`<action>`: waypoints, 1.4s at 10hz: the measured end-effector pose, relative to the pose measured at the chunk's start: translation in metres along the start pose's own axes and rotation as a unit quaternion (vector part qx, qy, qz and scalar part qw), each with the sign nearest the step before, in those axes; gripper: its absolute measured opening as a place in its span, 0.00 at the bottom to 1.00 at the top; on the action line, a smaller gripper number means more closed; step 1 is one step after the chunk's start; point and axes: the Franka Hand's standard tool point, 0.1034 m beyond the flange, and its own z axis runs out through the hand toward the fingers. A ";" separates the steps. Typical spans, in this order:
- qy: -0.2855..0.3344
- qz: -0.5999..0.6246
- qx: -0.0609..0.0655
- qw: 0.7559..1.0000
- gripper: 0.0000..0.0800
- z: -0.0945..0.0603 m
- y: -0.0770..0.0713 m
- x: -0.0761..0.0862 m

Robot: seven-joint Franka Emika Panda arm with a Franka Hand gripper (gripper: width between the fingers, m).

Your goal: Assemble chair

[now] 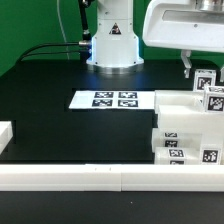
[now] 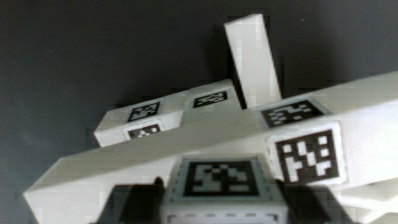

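Observation:
My gripper (image 1: 203, 72) is at the exterior view's upper right, above the chair parts. In the wrist view the gripper (image 2: 217, 205) is shut on a white tagged chair part (image 2: 222, 180), with a dark finger on each side of it. The part shows in the exterior view (image 1: 207, 80) just under the fingers. Below it, more white tagged chair parts (image 1: 185, 135) are grouped at the exterior view's right, among them a boxy piece (image 1: 190, 115). In the wrist view, tagged bars (image 2: 302, 150) and an upright white piece (image 2: 254, 60) lie beyond the held part.
The marker board (image 1: 103, 99) lies flat mid-table. A long plain white rail (image 1: 90, 176) runs along the front edge, with a short white piece (image 1: 5, 135) at the exterior view's left. The robot base (image 1: 112, 45) stands at the back.

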 end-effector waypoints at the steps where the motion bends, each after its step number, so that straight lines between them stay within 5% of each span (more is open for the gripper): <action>1: 0.000 0.024 0.001 1.000 0.36 0.000 0.000 0.000; 10: -0.006 0.312 0.005 0.950 0.36 0.001 -0.004 -0.002; 14: -0.019 0.522 0.052 0.851 0.36 0.001 0.000 0.006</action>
